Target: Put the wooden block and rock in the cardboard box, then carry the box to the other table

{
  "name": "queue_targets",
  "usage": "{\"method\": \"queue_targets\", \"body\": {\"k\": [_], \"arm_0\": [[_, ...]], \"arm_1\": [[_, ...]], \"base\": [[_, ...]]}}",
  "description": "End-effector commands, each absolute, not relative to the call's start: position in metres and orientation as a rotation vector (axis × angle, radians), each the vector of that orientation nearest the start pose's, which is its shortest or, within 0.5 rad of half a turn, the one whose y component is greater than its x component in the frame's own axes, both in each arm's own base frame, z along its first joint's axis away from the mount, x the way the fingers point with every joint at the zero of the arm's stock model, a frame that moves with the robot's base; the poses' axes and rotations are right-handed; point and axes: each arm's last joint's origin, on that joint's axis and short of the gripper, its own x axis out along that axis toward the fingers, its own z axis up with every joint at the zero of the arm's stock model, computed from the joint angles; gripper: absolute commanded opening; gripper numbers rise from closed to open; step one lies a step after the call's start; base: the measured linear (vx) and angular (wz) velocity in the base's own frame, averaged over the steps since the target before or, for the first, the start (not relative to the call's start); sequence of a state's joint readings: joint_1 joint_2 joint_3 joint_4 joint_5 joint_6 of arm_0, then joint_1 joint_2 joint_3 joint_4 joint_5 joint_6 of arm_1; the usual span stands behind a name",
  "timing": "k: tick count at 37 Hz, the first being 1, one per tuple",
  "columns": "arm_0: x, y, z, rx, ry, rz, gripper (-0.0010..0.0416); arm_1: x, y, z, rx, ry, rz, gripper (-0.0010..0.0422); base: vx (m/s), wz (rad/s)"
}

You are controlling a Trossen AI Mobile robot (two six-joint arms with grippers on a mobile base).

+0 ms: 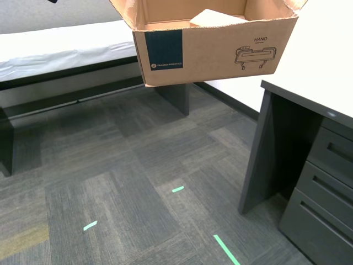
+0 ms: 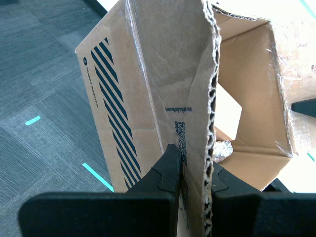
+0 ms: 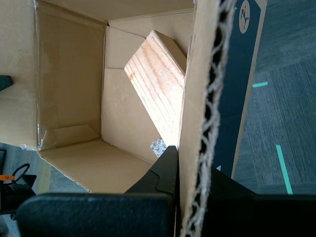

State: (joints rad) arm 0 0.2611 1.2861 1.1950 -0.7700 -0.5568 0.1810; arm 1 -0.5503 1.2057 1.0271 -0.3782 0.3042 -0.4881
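Exterior view: one cardboard box point(image 1: 215, 52), brown with a navy label, hangs above the carpet beside the white-sheeted counter point(image 1: 49, 52). Inside lie one pale wooden block point(image 3: 158, 81) and one small rock point(image 3: 158, 146). My first tool point(image 3: 190, 170) and my second tool point(image 2: 195, 170) each pinch a box wall

Wooden block point(image 3: 157, 81), rock point(image 3: 158, 146) inside airborne cardboard box point(image 1: 220, 52)
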Motion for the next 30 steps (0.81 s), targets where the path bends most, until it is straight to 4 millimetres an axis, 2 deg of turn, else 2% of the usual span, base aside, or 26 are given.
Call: {"method": "queue_targets", "body": {"k": [1, 30], "arm_0": [[0.2428, 0.0816, 0.3257, 0.298, 0.937, 0.704, -0.0001], [0.2427, 0.0816, 0.3258, 0.298, 0.937, 0.705, 0.0000]], "arm_1": [[0.2154, -0.1435, 0.3168, -0.383, 0.755, -0.699, -0.0001], [0.2156, -0.1433, 0.3169, -0.454, 0.780, -0.662, -0.0001]], "base": [[0.089, 0.002], [0.116, -0.024]]}}
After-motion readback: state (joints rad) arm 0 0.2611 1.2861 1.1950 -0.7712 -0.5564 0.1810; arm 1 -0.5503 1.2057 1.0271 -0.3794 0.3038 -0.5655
